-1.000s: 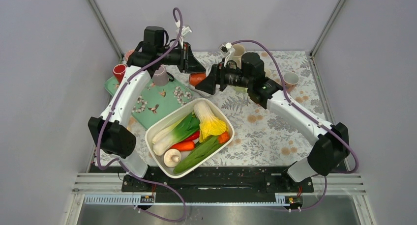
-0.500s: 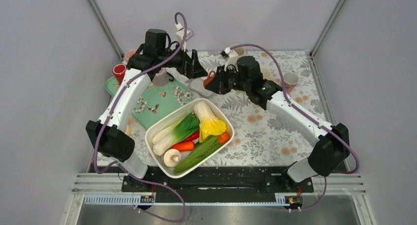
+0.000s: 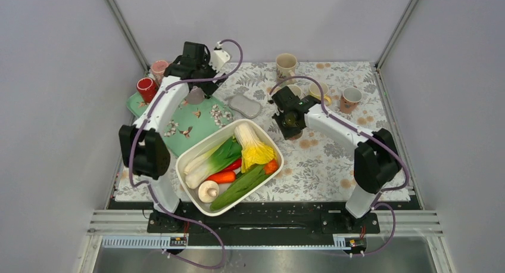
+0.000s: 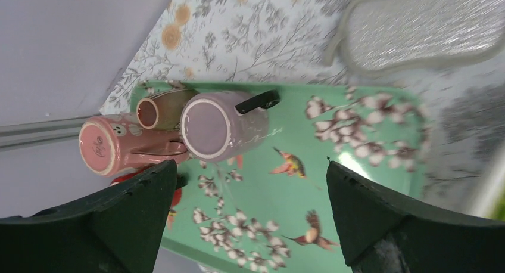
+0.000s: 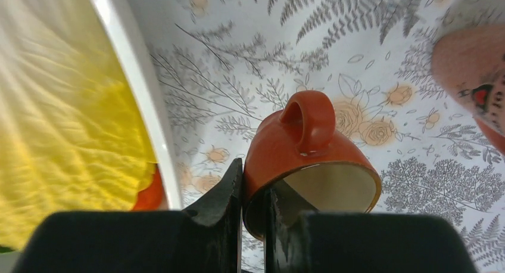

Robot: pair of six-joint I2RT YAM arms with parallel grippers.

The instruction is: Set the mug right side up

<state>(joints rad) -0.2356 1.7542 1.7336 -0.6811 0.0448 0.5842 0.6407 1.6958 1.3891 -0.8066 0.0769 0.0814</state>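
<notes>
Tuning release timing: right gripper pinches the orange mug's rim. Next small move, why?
Probably lower straight down until the base sits on the tablecloth. The right gripper is shut on the orange mug, one finger inside; the mouth faces the wrist camera, so it looks near upright. Contact with the cloth cannot be told, and the white tub is close beside.

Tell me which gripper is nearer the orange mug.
Right. The right gripper is shut on the rim of the orange mug; the left gripper hangs open over the lilac mug on the green tray, well away.
</notes>
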